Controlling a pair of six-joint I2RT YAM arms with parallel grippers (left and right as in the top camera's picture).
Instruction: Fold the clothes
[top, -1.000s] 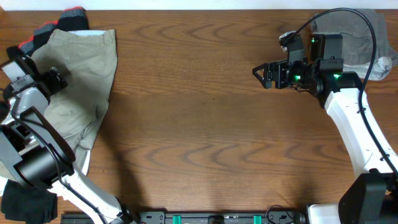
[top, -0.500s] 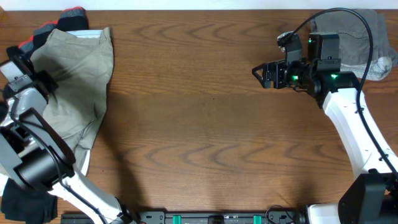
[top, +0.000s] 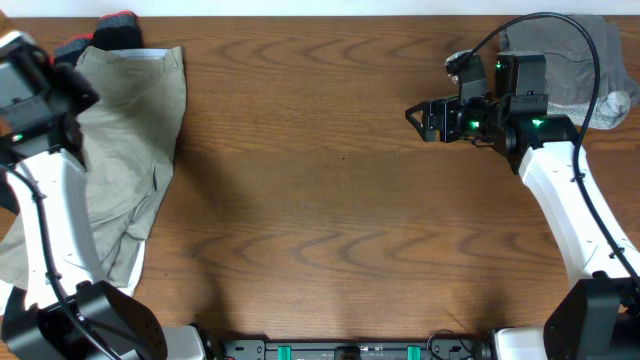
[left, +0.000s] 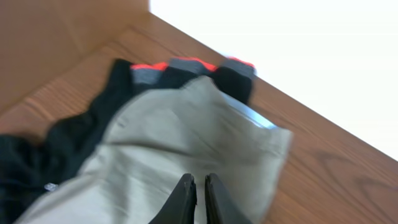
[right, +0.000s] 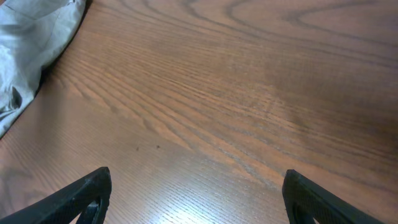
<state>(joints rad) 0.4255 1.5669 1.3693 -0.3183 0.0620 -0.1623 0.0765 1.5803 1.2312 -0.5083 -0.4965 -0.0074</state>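
The khaki-beige shorts (top: 130, 130) lie spread at the table's far left, with the pale waistband edge (left: 264, 121) toward the back. Black garments with red-grey trim (top: 110, 30) poke out behind them and show again as black garments (left: 180, 65) in the left wrist view. My left gripper (top: 80, 100) is raised over the shorts' left part. Its fingers stand almost together, and the left gripper (left: 200, 180) has nothing in the narrow slit between the tips. My right gripper (top: 418, 122) hovers open over bare wood at the right, and the right gripper (right: 196, 186) holds nothing.
A grey garment (top: 570, 60) lies at the back right corner behind the right arm, and the shorts show in the upper left of the right wrist view. The table's back edge (left: 205, 46) runs just behind the black garments. Brown wood (top: 330, 200) spans the middle.
My left gripper has shut and risen toward the camera, and the shorts' upper edge shifted slightly. The right arm has stayed where it was.
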